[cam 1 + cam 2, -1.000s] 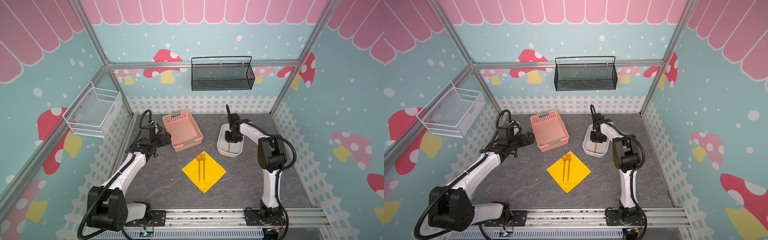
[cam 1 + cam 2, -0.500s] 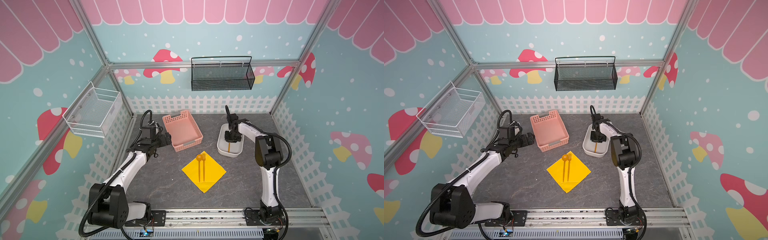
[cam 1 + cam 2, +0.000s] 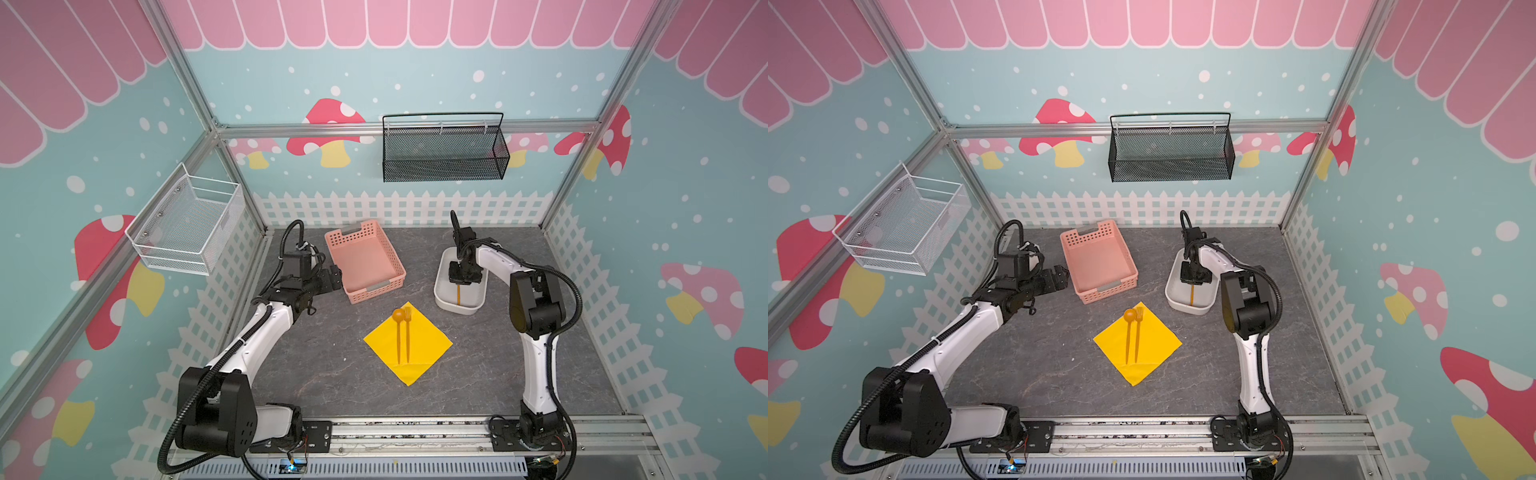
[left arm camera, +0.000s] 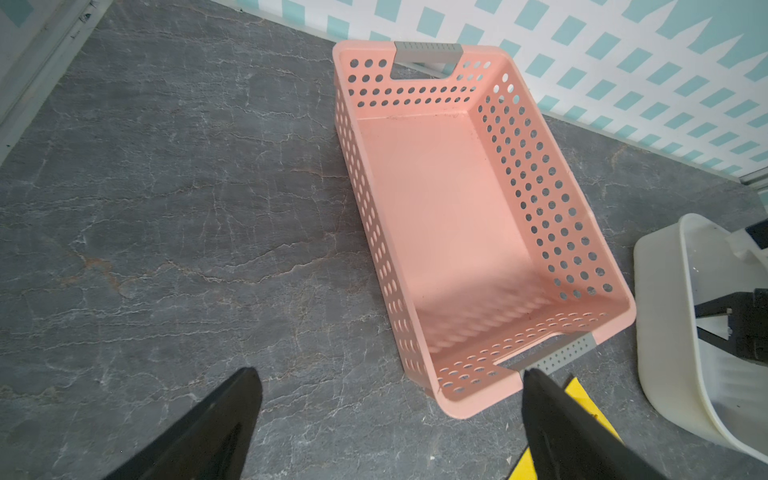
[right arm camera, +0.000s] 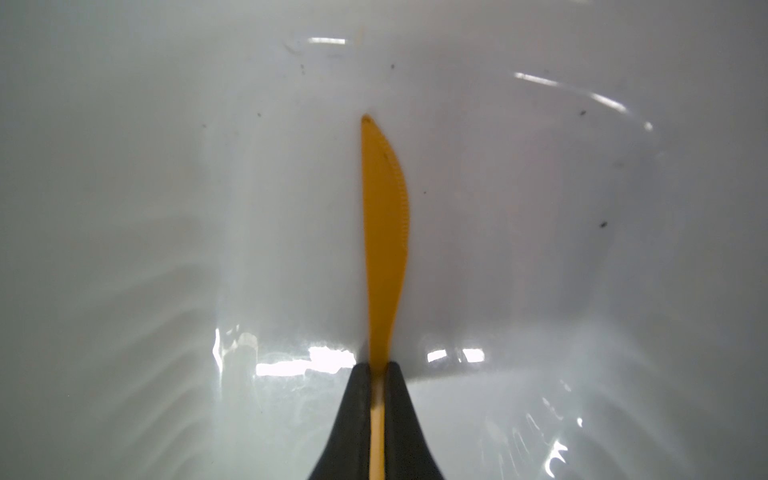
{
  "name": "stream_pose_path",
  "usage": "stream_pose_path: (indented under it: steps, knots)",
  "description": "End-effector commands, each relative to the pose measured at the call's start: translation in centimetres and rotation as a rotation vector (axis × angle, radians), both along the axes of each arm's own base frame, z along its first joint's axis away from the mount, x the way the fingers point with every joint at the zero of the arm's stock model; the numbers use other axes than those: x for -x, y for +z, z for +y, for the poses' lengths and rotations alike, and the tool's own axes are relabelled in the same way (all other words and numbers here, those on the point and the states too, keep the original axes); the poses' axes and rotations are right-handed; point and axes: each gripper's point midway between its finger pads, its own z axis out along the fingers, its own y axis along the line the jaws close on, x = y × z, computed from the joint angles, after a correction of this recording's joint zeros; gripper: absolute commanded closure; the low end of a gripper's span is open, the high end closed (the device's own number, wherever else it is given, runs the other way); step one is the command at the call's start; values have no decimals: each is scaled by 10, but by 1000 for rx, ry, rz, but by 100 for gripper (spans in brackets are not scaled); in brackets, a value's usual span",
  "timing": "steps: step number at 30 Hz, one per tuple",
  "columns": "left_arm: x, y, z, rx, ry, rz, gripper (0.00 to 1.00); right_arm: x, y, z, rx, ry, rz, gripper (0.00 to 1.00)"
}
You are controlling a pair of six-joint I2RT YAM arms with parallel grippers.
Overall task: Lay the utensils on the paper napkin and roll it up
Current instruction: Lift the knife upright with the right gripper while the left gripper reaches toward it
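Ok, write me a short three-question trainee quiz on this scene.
1. Fill in: the spoon and fork lie side by side on the ____.
2. True or false: the left gripper holds a utensil.
3. The right gripper is shut on: A spoon, B fork, C knife.
Key: 1 napkin. 2 false, it is open and empty. 3 C, inside the tub.
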Motion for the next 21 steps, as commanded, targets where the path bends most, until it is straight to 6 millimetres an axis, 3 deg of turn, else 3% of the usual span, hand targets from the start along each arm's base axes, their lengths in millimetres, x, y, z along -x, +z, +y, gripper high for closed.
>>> stream_pose_path:
  steps: [1, 8, 13, 14, 16, 21]
  knots:
    - [-5, 16, -6, 10, -36, -37, 2, -5, 20, -3, -6, -9, -46, 94]
    - [-4, 27, -37, 12, -108, 1, 2, -9, 77, 7, -78, 52, -203, 96]
    - [-3, 48, -54, 51, -172, -28, 1, -4, 115, 16, -139, 114, -308, 98]
    - [-4, 53, -55, 62, -177, -39, 2, -2, 136, 19, -163, 133, -360, 98]
    - [-4, 62, -67, 109, -232, -70, 2, 2, 154, 25, -199, 170, -410, 98]
    - [7, 90, -110, 193, -464, -154, 7, 19, 202, 60, -387, 365, -576, 98]
